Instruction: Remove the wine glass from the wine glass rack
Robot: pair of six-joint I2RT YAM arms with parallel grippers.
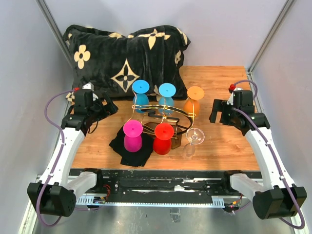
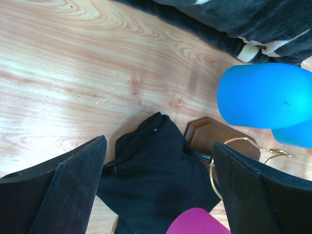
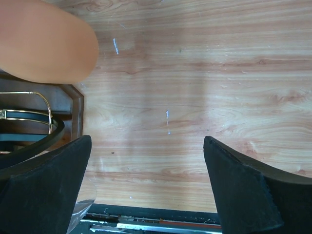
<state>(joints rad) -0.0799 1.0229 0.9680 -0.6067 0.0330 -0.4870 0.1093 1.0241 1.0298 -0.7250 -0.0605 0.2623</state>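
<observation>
Now, left gripper (image 2: 159,142) and right gripper (image 3: 146,139) flank the gold wire wine glass rack (image 1: 170,115) on its dark hexagonal base, fingers spread, empty. At its front right hangs the clear upturned wine glass (image 1: 194,138), bowl barely discernible.

Workspace, overhead view. A light wooden tabletop (image 1: 229,146) with clear grain fills the centre, evenly lit and casting only soft shadows. Plain pale grey panels enclose it: left wall (image 1: 19,73), back wall (image 1: 209,24), right wall (image 1: 295,73). A slanting left post (image 1: 50,24) and right post (image 1: 271,34) of metal mark the rear corners. A black plush cushion (image 1: 126,53) with cream flower motifs lies against the back wall. A dull metal surface (image 1: 146,222) lies below the table's near edge.
</observation>
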